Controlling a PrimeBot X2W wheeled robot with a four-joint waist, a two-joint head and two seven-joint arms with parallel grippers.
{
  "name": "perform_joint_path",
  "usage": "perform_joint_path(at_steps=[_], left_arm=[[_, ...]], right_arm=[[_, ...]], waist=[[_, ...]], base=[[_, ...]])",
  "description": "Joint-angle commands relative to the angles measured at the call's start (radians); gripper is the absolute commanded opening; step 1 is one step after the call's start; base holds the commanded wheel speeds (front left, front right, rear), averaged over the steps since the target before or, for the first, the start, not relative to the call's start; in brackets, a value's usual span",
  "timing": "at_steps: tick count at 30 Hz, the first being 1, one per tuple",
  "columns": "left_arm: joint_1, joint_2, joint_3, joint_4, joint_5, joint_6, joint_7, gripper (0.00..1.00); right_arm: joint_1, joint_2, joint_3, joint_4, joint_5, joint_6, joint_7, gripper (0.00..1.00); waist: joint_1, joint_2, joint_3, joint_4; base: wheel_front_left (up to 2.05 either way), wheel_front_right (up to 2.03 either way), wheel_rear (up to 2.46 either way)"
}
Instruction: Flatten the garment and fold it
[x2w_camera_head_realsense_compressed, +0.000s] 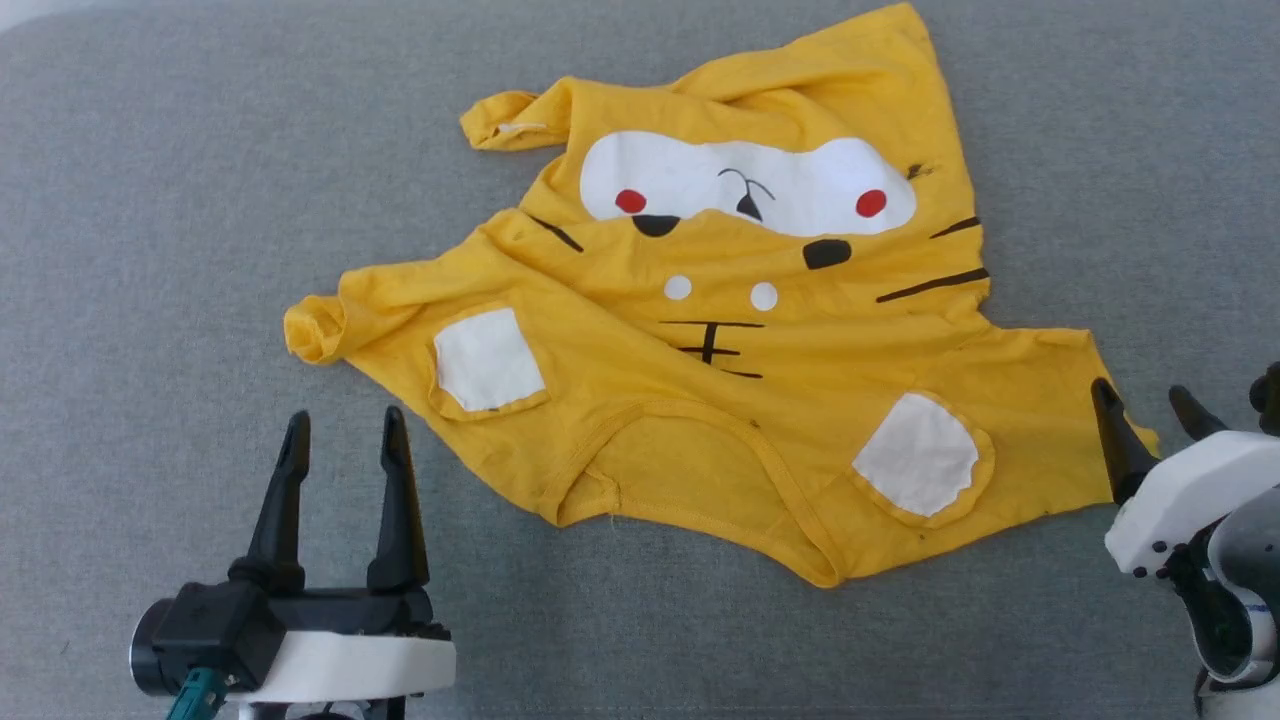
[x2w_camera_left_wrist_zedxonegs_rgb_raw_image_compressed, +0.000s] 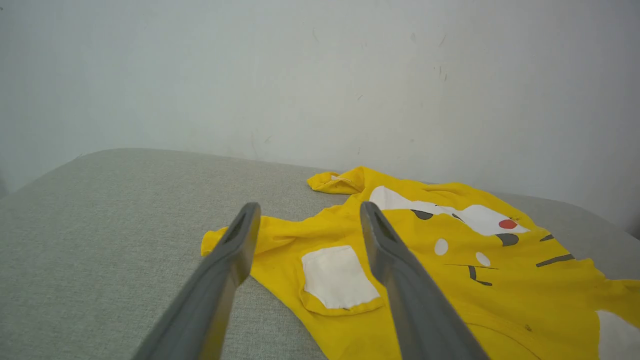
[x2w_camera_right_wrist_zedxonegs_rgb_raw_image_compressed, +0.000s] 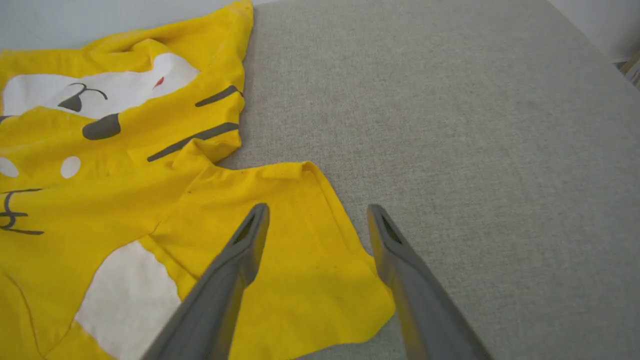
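Head view: the shirt (x2w_camera_head_realsense_compressed: 700, 330) lay print side up on the grey cloth surface (x2w_camera_head_realsense_compressed: 150, 200), with its collar (x2w_camera_head_realsense_compressed: 690, 440) nearest the robot and its hem on the far side.
Shirt state: crumpled, not flat. Ridges ran across the face print, the left sleeve (x2w_camera_head_realsense_compressed: 315, 330) was bunched into a roll, and a far hem corner (x2w_camera_head_realsense_compressed: 505, 120) was curled over.
Left claw (x2w_camera_head_realsense_compressed: 345, 418): fingers were apart and held nothing. It was over bare surface near the bunched sleeve and pointed toward the shirt.
Right claw (x2w_camera_head_realsense_compressed: 1140, 390): fingers were apart and held nothing. In the right wrist view one finger stood over the edge of the right sleeve (x2w_camera_right_wrist_zedxonegs_rgb_raw_image_compressed: 300, 240) and the other over bare surface. It did not touch the cloth.
Done: by my reading, no folding yet. The flattening was partial at best, as the body was only roughly spread.
Left to do: probably draw out the sleeves and hem, smooth the ridges, then fold.
Containers: the task called for none. The shirt lay straight on the surface with nothing on it.
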Motion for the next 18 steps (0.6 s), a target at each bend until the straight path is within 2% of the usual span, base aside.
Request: perform_joint_path(at_steps=[1,6,13,14,15,16,17,18], left_arm=[[-0.021,-0.005,-0.002,0.005,0.003,-0.009,-0.005,1.0],[-0.037,-0.005,-0.004,0.018,0.004,-0.011,-0.005,1.0],[-0.049,-0.006,-0.006,0.028,0.003,-0.016,-0.005,1.0],[-0.051,-0.006,-0.006,0.03,0.002,-0.016,-0.005,1.0],[-0.052,-0.006,-0.006,0.031,0.002,-0.016,-0.005,1.0],[-0.053,-0.006,-0.005,0.031,0.002,-0.016,-0.005,1.0],[-0.053,-0.006,-0.004,0.032,0.002,-0.016,-0.005,1.0],[-0.053,-0.006,-0.002,0.031,0.001,-0.016,-0.005,1.0]], right_arm=[[-0.019,-0.007,-0.008,0.005,-0.014,-0.001,0.058,1.0],[-0.025,-0.042,-0.013,0.027,-0.034,-0.001,0.195,1.0],[-0.019,-0.059,-0.012,0.092,-0.049,-0.001,0.235,1.0],[-0.018,-0.06,-0.008,0.104,-0.053,-0.001,0.237,0.78],[-0.017,-0.058,-0.007,0.113,-0.054,-0.001,0.236,0.42],[-0.019,-0.055,-0.007,0.119,-0.053,-0.001,0.232,0.15],[-0.021,-0.054,-0.006,0.123,-0.053,-0.001,0.224,0.0],[-0.025,-0.054,-0.003,0.124,-0.054,-0.001,0.217,0.0]], waist=[[-0.0001,0.0,0.024,0.017],[-0.0001,0.0,0.039,0.036],[-0.0001,0.0,0.045,0.059],[-0.0001,0.0,0.045,0.062],[-0.0001,0.0,0.045,0.063],[-0.0001,0.0,0.044,0.064],[-0.0001,0.0,0.044,0.064],[-0.0001,0.0,0.044,0.063]], base=[[0.0,0.0,0.0],[0.0,0.0,0.0],[0.0,0.0,0.0],[0.0,0.0,0.0],[0.0,0.0,0.0],[0.0,0.0,0.0],[0.0,0.0,0.0],[0.0,0.0,0.0]])
